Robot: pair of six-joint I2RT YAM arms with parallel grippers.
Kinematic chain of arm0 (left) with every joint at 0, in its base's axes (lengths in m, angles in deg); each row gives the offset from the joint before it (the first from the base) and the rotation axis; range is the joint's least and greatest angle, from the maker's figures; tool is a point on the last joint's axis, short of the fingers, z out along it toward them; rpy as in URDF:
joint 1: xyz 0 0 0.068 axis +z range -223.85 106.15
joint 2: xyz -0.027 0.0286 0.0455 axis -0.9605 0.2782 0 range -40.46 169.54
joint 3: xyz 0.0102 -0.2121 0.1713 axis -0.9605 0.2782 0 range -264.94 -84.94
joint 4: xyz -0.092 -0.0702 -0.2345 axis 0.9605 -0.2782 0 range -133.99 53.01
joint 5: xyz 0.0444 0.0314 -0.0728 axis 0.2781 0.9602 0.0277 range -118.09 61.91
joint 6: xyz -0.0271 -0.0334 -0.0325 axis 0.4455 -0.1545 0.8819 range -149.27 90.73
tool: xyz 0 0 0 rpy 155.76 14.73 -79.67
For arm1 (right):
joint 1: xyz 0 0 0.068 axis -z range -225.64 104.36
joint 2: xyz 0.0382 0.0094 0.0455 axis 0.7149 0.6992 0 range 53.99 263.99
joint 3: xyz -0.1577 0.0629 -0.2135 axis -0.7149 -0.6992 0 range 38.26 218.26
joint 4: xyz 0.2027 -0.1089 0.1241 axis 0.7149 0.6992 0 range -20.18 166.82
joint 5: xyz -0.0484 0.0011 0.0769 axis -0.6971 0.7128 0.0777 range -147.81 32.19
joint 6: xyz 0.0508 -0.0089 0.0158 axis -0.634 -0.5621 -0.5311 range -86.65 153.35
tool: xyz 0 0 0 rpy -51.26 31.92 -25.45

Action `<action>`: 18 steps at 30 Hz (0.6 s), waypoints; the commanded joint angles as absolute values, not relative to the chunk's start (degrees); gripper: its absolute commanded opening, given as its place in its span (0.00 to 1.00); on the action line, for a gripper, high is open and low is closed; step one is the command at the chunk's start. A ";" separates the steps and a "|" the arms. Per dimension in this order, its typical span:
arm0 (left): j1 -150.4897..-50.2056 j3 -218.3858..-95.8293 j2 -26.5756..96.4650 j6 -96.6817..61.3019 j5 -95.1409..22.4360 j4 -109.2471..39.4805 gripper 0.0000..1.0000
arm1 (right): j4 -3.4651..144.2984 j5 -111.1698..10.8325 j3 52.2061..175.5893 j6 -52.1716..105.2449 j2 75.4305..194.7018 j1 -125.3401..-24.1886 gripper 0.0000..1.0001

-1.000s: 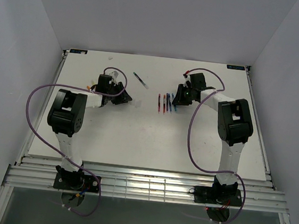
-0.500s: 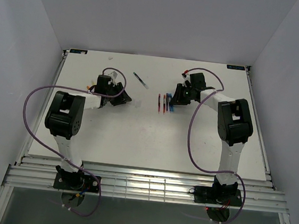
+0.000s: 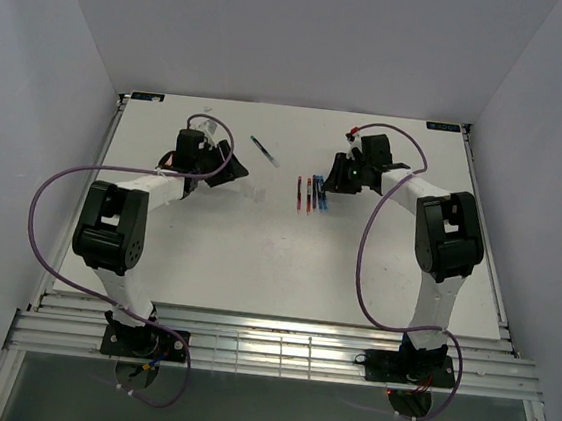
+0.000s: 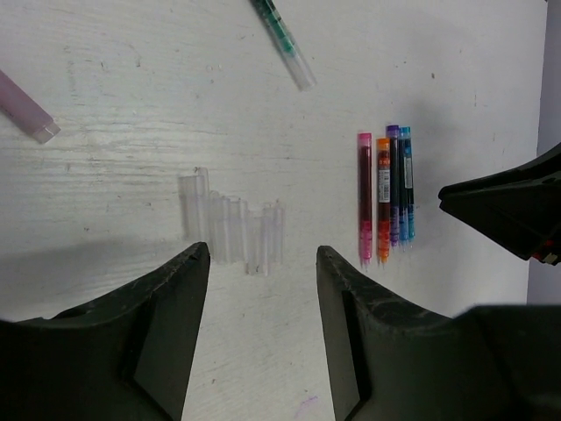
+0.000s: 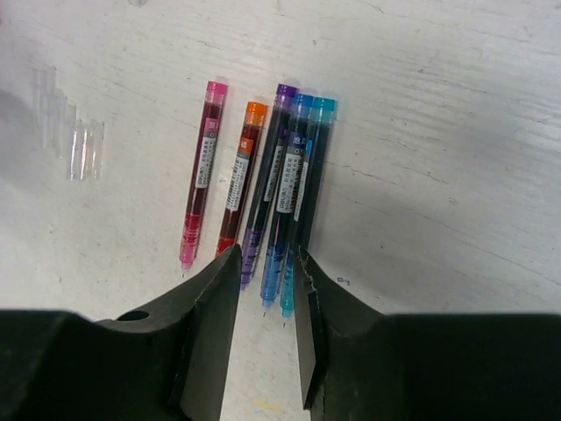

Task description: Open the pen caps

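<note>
Several clear pen caps (image 4: 232,230) lie loose in a small cluster on the white table, faint in the top view (image 3: 261,194). My left gripper (image 4: 263,256) hovers just short of them, open, nothing between its fingers. Five uncapped pens (image 5: 263,180), pink, orange, purple, blue and teal, lie side by side with bare tips (image 3: 311,194). My right gripper (image 5: 266,254) stands at the right side of their row, open by a narrow gap and holding nothing. A green pen (image 4: 282,39) lies apart at the back (image 3: 263,149) with a clear cap on its end.
A pale purple tube (image 4: 22,107) shows at the left edge of the left wrist view. The right gripper's black tip (image 4: 508,210) sits just right of the pen row. Purple cables (image 3: 62,188) loop beside both arms. White walls enclose the table (image 3: 256,258).
The left arm has risen and its jaws have spread wider. The right gripper has drawn slightly back and opened a little.
</note>
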State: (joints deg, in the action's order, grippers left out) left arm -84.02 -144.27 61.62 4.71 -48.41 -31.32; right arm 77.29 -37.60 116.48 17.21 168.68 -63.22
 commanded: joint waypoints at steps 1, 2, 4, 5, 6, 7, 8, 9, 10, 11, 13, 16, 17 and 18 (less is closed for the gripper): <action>-83.69 -149.34 60.69 4.66 -47.69 -34.51 0.63 | 76.41 -39.09 117.89 18.14 167.19 -62.78 0.38; -83.60 -150.75 61.66 4.66 -47.69 -35.48 0.65 | 76.33 -39.44 117.81 18.23 167.28 -62.86 0.39; -83.60 -153.92 63.68 4.48 -47.95 -36.72 0.67 | 76.24 -39.88 118.15 18.50 167.45 -62.78 0.44; -83.60 -156.28 64.99 4.74 -47.52 -39.07 0.67 | 76.32 -39.79 118.59 19.45 167.97 -62.78 0.45; -83.69 -157.00 65.36 5.01 -47.17 -39.36 0.67 | 76.41 -39.53 119.90 19.99 168.33 -62.78 0.48; -83.69 -157.36 65.45 5.79 -46.82 -39.19 0.67 | 76.59 -39.35 120.70 20.51 168.77 -62.86 0.49; -83.60 -157.45 65.27 6.23 -46.64 -38.75 0.67 | 76.59 -39.09 121.58 21.74 169.64 -62.95 0.50; -83.60 -157.36 65.01 6.59 -46.72 -38.31 0.67 | 76.33 -39.00 122.45 22.27 170.08 -63.13 0.52; -83.69 -157.27 64.92 7.11 -46.99 -37.96 0.67 | 76.06 -39.00 124.46 22.89 170.52 -63.48 0.52; -83.60 -157.19 64.83 7.38 -46.99 -37.61 0.67 | 76.06 -38.91 125.88 23.59 171.83 -63.83 0.53; -83.69 -156.84 64.22 7.64 -46.46 -37.69 0.67 | 76.50 -39.00 130.52 26.05 173.33 -64.97 0.56; -83.60 -154.91 62.46 8.26 -46.20 -37.43 0.67 | 77.90 -39.35 135.80 30.44 176.76 -66.90 0.60; -83.60 -154.20 61.76 8.52 -46.20 -35.69 0.67 | 78.43 -38.66 139.30 31.67 178.77 -67.25 0.61; -83.69 -152.28 60.97 8.61 -46.28 -35.23 0.67 | 79.13 -38.21 141.25 32.81 179.75 -67.69 0.64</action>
